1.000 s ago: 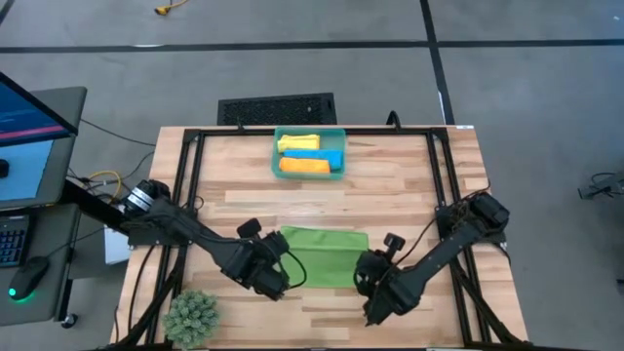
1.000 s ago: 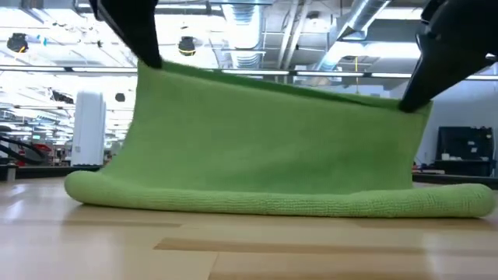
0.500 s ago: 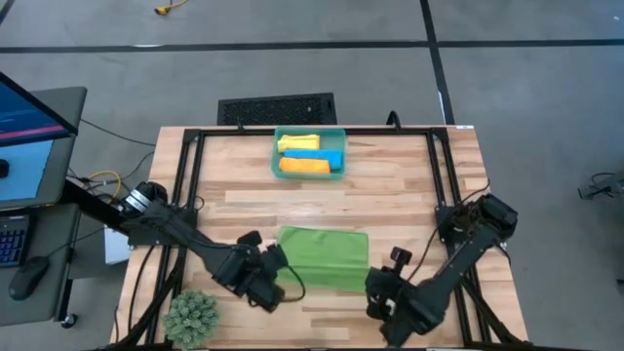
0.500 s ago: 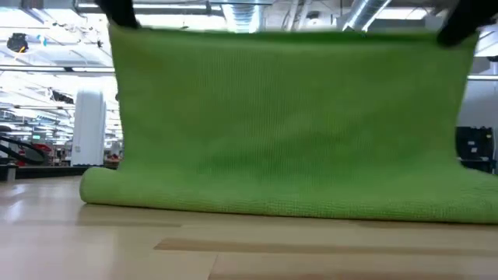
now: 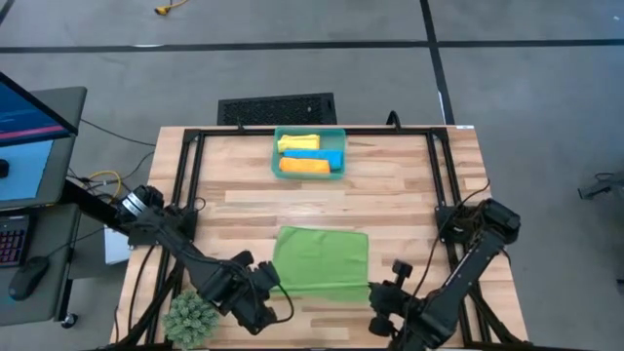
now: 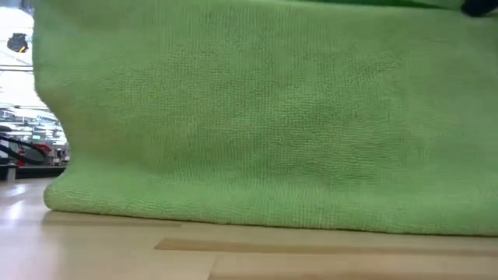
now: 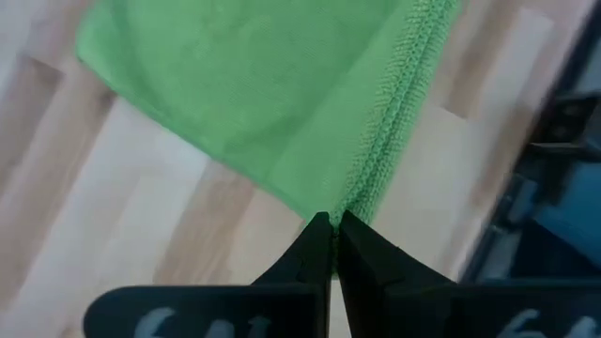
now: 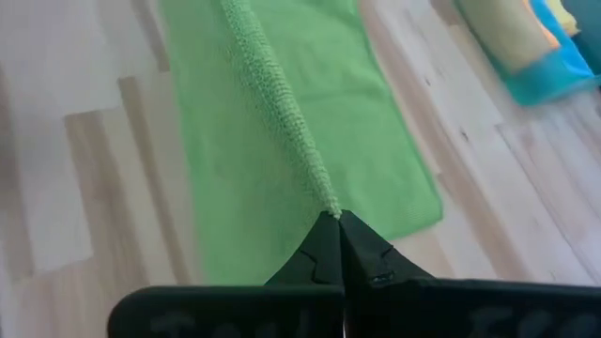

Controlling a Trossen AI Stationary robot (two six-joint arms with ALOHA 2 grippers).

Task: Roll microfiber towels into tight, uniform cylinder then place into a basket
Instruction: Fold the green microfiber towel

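Currently green towel [image 5: 321, 257] mid-desk, near edge lifted, long axis left-right. Left claw [image 5: 269, 290] pinched shut on near-left corner, right claw [image 5: 379, 301] pinched shut on near-right corner; towel body lies farward from both. Basket [image 5: 308, 131] at far desk [image 5: 409, 185] edge, straight beyond towel, holding yellow, blue, orange rolls. Neither arm nearer; likely next: lay flat, roll toward basket.

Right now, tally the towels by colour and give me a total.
Green towel: 1, on the table, a near corner pinched by each gripper, left gripper and right gripper.
Yellow towel: 1, rolled in the basket.
Blue towel: 1, in the basket.
Orange towel: 1, in the basket.
Total: 4
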